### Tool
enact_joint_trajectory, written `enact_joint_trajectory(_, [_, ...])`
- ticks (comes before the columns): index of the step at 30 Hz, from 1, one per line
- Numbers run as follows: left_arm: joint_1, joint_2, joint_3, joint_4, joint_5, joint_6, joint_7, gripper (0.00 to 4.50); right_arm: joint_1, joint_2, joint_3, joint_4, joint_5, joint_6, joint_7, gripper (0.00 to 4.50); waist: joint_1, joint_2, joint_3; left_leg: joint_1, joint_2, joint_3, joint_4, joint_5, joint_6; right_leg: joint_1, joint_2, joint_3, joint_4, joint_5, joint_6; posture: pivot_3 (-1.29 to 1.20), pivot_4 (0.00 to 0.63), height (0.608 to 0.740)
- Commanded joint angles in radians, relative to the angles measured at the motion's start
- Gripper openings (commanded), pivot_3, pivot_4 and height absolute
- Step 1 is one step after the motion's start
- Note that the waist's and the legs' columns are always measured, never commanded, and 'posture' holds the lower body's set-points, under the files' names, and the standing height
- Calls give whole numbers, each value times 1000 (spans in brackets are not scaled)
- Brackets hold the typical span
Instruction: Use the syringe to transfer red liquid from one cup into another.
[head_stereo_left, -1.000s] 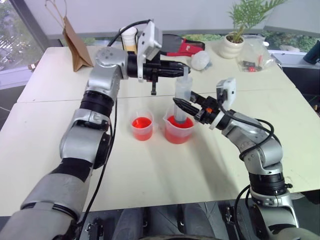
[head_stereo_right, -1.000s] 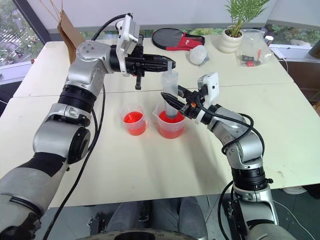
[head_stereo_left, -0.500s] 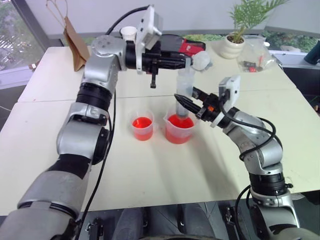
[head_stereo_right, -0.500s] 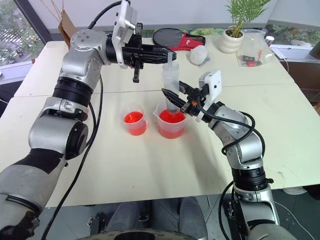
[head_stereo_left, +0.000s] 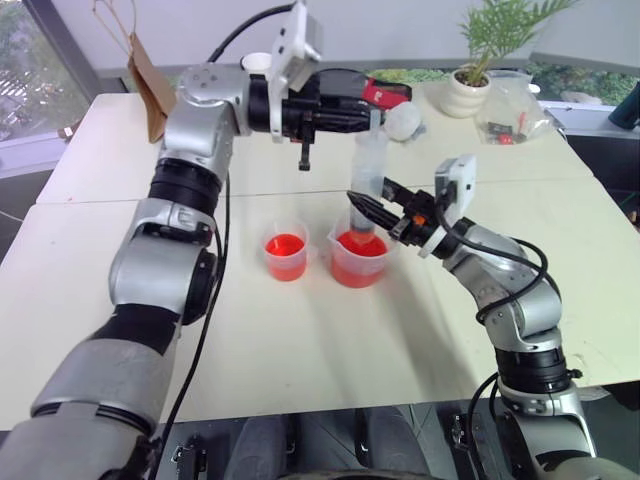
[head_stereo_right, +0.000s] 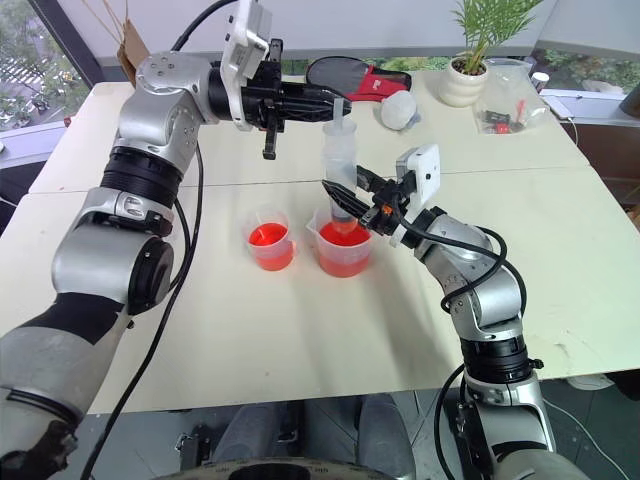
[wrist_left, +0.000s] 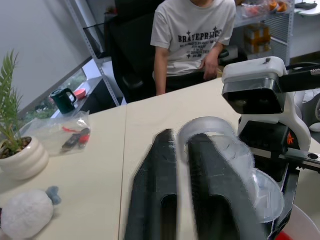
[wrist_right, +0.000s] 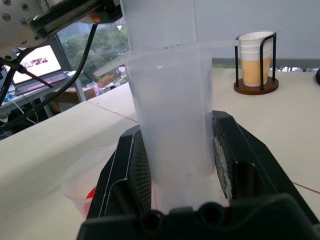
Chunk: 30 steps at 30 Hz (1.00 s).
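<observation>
Head view: left end effector (head_stereo_right: 335, 100) higher, more closed.

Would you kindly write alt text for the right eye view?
The right gripper holds a clear syringe upright, tip in a beaker of red liquid. The left gripper sits at its plunger top; a smaller cup stands beside the beaker.

You are reaching your left arm level across to the right with its gripper (head_stereo_right: 335, 98) fingers lying close together, while your right gripper (head_stereo_right: 345, 203) is angling up and leftward — fingers clamped on the syringe (head_stereo_right: 341, 170) barrel.
</observation>
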Motion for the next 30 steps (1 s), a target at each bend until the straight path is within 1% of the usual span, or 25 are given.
enact_joint_trajectory(1, [-64,24,73,-41,-50,17,36,2377,-5,3,23,-20,9,20,15,1346,0,0,0,0,0,0,0,0,0,0,0,0,0,0,0,0,150,740])
enact_joint_trajectory(2, [-55,34,78,-53,-53,31,31,2900,-12,4,18,-19,13,24,11,1346,0,0,0,0,0,0,0,0,0,0,0,0,0,0,0,0,150,740])
enact_joint_trajectory(6, [0,123,102,-142,-84,162,4,2900,-55,-12,-32,-29,45,52,-2,1346,-1,0,0,0,0,0,0,0,0,0,0,0,0,0,0,0,150,740])
enact_joint_trajectory(9, [83,228,109,-251,-114,301,-23,2900,-89,-35,-76,-56,91,98,-13,1346,-7,0,0,0,1,0,0,0,-1,-1,0,0,1,0,0,0,150,740])
enact_joint_trajectory(12, [217,334,127,-406,-184,485,-38,2900,-128,-52,-116,-61,126,127,-26,1346,-9,1,0,1,1,-1,-1,1,-1,-1,0,0,2,0,0,0,150,740])
enact_joint_trajectory(13, [286,372,139,-468,-194,522,-22,2900,-146,-59,-129,-57,137,141,-27,1346,-7,1,0,1,1,0,-1,1,-1,-1,0,0,2,0,0,0,150,740])
enact_joint_trajectory(15, [387,417,164,-554,-201,558,30,2900,-184,-67,-151,-45,166,168,-32,1346,-6,1,0,2,1,-1,-1,1,-1,-1,0,0,3,0,0,0,150,740])
enact_joint_trajectory(19, [523,453,223,-667,-216,592,144,2900,-283,-55,-171,-15,223,217,-48,1346,3,0,0,1,1,-2,0,1,-2,0,0,0,3,0,0,0,150,740])
enact_joint_trajectory(21, [586,458,257,-716,-227,599,199,2900,-363,-8,-167,13,272,239,-56,1346,2,0,0,1,0,-3,0,1,-2,0,0,1,3,0,0,0,150,740])
enact_joint_trajectory(23, [626,460,281,-748,-240,603,237,2900,-411,41,-151,40,301,249,-56,1346,1,0,0,1,0,-3,0,1,-2,0,0,1,3,0,0,0,150,740])
enact_joint_trajectory(26, [664,471,315,-780,-261,607,280,2900,-415,121,-60,88,262,207,-16,1346,-1,-1,0,1,1,-5,-1,2,-3,0,0,0,4,0,0,0,150,740])
enact_joint_trajectory(30, [684,471,349,-810,-295,621,333,2900,-395,200,9,186,195,105,31,1346,-2,-1,0,2,0,-4,-1,2,-4,0,0,0,4,0,0,0,150,740])
